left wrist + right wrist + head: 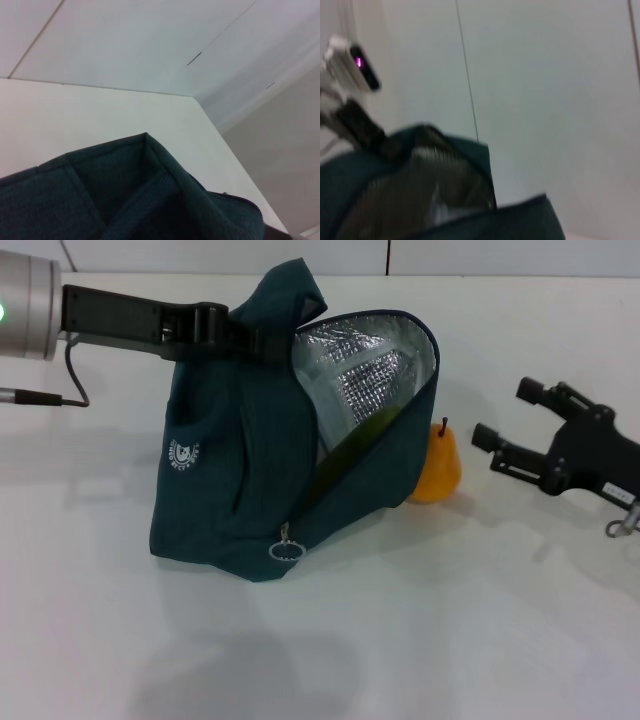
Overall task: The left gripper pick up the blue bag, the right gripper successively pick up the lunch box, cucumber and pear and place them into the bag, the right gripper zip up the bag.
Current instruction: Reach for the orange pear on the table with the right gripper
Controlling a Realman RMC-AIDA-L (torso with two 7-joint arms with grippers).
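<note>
While you look down from the head camera, read the scene like this:

Left gripper (262, 340): it reaches in from your left, and its fingers are pinched on the dark fabric at the top of the blue bag, holding that corner up. Its silver wrist with the green light sits at the far left edge.

Blue bag (240, 490): it stands on the white table (400, 640), leaning, with its mouth gaping toward your right so you see the silver foil lining (365, 370). The round white logo (182, 452) faces you on the left side, and the metal ring zipper pull (286, 550) hangs low at the front. In the left wrist view you get only a peaked fold of the blue bag (145, 190) against the table; the left gripper's own fingers do not show there.

Cucumber (358, 437): a green length lies inside the opening, slanted against the lining.

Pear (438, 468): it stands upright on the table just beside the bag's right side, partly tucked behind the bag's edge, stem up.

Right gripper (512, 430): it hovers to the right of the pear, apart from it, fingers spread and holding nothing, pointed toward the bag.

Right wrist view: you see the bag's open mouth (435, 200) blurred, with the left arm beyond it.

Lunch box: you cannot make it out in any view.
</note>
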